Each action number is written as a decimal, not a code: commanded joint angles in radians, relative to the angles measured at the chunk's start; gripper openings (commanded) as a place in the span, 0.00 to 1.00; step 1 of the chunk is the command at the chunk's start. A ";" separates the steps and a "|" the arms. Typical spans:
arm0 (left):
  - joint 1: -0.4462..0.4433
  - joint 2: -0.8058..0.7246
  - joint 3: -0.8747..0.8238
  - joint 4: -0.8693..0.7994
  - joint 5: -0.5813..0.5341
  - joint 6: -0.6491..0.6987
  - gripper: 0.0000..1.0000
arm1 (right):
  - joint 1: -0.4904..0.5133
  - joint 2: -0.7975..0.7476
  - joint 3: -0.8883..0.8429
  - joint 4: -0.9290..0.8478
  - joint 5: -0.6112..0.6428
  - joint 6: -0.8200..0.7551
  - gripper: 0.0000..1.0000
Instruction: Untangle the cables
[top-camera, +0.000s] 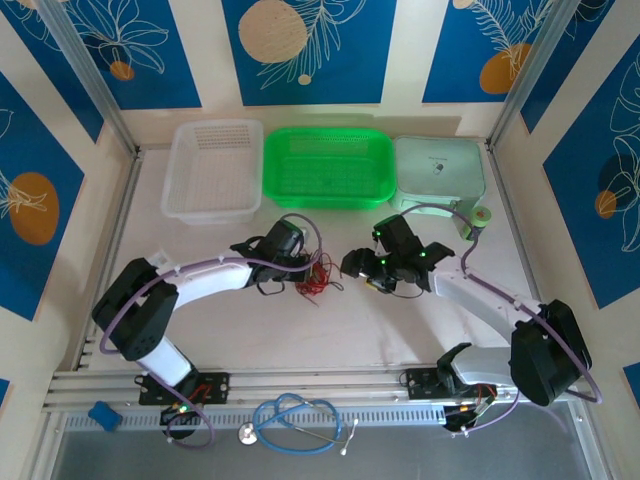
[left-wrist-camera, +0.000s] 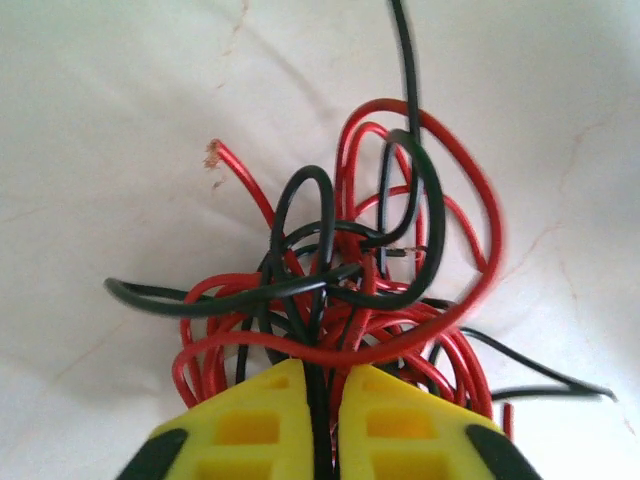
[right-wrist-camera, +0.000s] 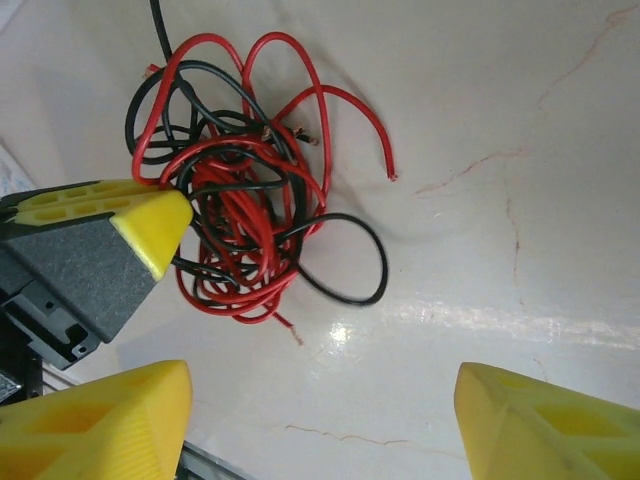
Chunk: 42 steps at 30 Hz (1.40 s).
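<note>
Cables (left-wrist-camera: 340, 290): a red and black tangle is seen around the middle of the table (top-camera: 250, 330), well clear of its edges. The left gripper (left-wrist-camera: 320, 425) is clamped narrow on a black strand (left-wrist-camera: 318, 400) at the knot's base. The right gripper (right-wrist-camera: 320, 420) is spread wide, empty, just beside the tangle. The wires are judged light, thin, springy and slippery, so loops will likely snag and drag together. A hold is best taken on a red free end (right-wrist-camera: 385, 165) or the black outer loop (right-wrist-camera: 375, 270).
</note>
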 joint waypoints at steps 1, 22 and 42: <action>-0.009 -0.030 -0.004 0.083 0.066 0.071 0.00 | -0.027 -0.032 -0.017 0.009 -0.064 -0.030 0.70; 0.002 -0.066 -0.126 0.293 0.045 0.357 0.00 | -0.230 -0.100 -0.161 0.139 -0.241 0.198 0.72; -0.108 -0.370 -0.475 0.541 -0.273 0.580 0.00 | 0.028 0.268 0.149 0.240 -0.216 0.585 0.94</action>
